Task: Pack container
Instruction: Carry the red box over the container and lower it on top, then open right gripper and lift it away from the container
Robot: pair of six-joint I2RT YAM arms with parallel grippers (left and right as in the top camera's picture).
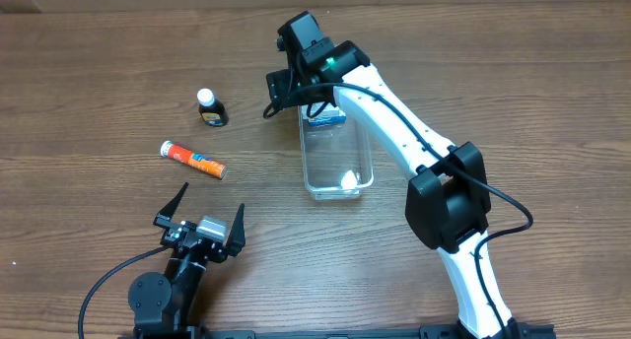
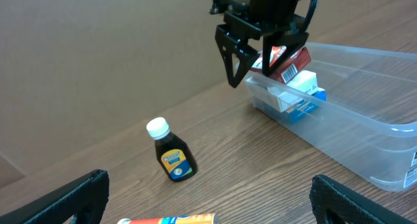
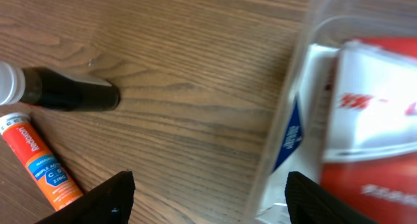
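The clear container (image 1: 308, 157) lies lengthwise at mid-table, also seen in the left wrist view (image 2: 365, 139). At its far end a red and white box (image 2: 290, 60) leans on a white and blue box (image 2: 301, 94). My right gripper (image 1: 296, 91) hovers over that end (image 2: 251, 74) and stands open. One finger is outside the container wall (image 3: 293, 107) and the other is inside by the red box (image 3: 378, 113); nothing is pinched. My left gripper (image 1: 202, 213) is wide open near the front edge, with only table between its fingers (image 2: 208, 198).
A small dark bottle (image 1: 211, 107) with a white cap stands left of the container (image 2: 172, 155). An orange tube (image 1: 193, 160) lies flat between the bottle and my left gripper (image 2: 169, 219). The container's near end is empty.
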